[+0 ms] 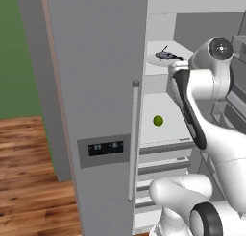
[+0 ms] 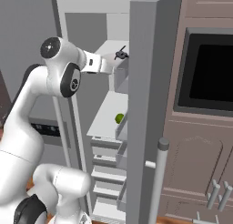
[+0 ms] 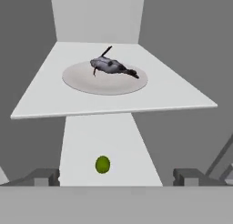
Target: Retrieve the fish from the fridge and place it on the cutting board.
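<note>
The fridge (image 1: 96, 86) stands open with its white shelves showing. On the upper shelf a small dark grey fish (image 3: 111, 66) lies on a round white plate (image 3: 104, 84); the same fish (image 1: 166, 55) (image 2: 121, 53) shows in both base views. My gripper (image 3: 117, 177) is open and holds nothing. It hovers in front of the shelf's near edge, a little below the fish and clearly short of it. My hand (image 2: 101, 63) reaches into the fridge at upper-shelf height. The cutting board is out of view.
A small green ball (image 3: 103, 164) (image 1: 158, 120) rests on the shelf below. The fridge's left door, with bar handle (image 1: 133, 139) and dark display (image 1: 105, 147), stands close on the left. The right door (image 2: 150, 104) with its bins flanks the arm. A dark-windowed appliance (image 2: 209, 70) sits in brown cabinetry.
</note>
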